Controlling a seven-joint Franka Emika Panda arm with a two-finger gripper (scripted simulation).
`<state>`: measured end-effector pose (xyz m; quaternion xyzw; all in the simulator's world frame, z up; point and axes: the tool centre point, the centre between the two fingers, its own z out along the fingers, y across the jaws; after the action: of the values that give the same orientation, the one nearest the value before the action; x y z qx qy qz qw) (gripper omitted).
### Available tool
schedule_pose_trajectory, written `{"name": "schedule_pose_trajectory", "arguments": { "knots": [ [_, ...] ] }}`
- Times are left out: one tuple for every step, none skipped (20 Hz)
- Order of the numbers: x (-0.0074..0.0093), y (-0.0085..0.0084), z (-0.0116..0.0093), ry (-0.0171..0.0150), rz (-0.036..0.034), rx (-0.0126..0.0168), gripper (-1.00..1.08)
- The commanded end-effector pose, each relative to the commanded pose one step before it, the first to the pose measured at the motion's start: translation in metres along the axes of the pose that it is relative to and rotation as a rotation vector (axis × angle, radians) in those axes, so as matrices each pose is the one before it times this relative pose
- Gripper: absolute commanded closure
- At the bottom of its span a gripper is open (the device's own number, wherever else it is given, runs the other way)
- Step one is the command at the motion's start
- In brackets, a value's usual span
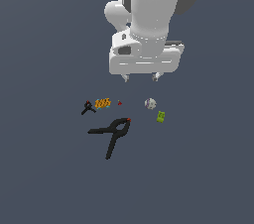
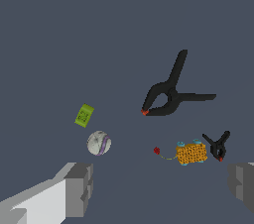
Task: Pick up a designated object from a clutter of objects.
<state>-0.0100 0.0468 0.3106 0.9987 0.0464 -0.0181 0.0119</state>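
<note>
Black and tiny, the spring clamp (image 1: 88, 107) lies on the grey worktop (image 1: 44, 168) just beside the orange block (image 1: 102, 103), beyond the large clamp (image 1: 113, 132). Farther back, the empty tool (image 1: 142, 76) hovers spread; it should shift over, straddle the clamp's body, avoiding the block.
</note>
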Motion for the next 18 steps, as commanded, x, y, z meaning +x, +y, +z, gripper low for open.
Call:
{"name": "schedule_pose_trajectory", "arguments": {
  "knots": [
    [0.00015,0.00118,0.00079,0.00005,0.00042,0.00003,-0.92],
    [0.00019,0.00078,0.00097,0.00014,-0.00140,0.00094,-0.92],
    [0.00027,0.00123,0.00143,0.00015,-0.00136,0.00072,-0.92],
    [0.00031,0.00171,0.00191,0.00017,-0.00149,0.00104,-0.92],
    [0.00035,0.00216,0.00237,0.00020,-0.00168,0.00138,-0.92],
    [0.00037,0.00258,0.00280,0.00025,-0.00192,0.00171,-0.92],
    [0.00037,0.00299,0.00320,0.00029,-0.00203,0.00185,-0.92],
    [0.00036,0.00332,0.00355,0.00036,-0.00230,0.00203,-0.92],
    [0.00035,0.00370,0.00394,0.00045,-0.00263,0.00219,-0.92],
    [0.00030,0.00410,0.00433,0.00054,-0.00287,0.00230,-0.92],
    [0.00023,0.00453,0.00474,0.00064,-0.00310,0.00249,-0.92],
    [0.00012,0.00499,0.00517,0.00074,-0.00327,0.00262,-0.92],
    [-0.00001,0.00543,0.00557,0.00087,-0.00350,0.00274,-0.92],
    [-0.00018,0.00588,0.00598,0.00101,-0.00372,0.00283,-0.92],
    [-0.00039,0.00636,0.00640,0.00114,-0.00386,0.00285,-0.92],
    [-0.00064,0.00682,0.00680,0.00131,-0.00407,0.00290,-0.92],
    [-0.00094,0.00730,0.00720,0.00145,-0.00418,0.00284,-0.92],
    [-0.00128,0.00776,0.00759,0.00162,-0.00433,0.00278,-0.92]
  ]
}}
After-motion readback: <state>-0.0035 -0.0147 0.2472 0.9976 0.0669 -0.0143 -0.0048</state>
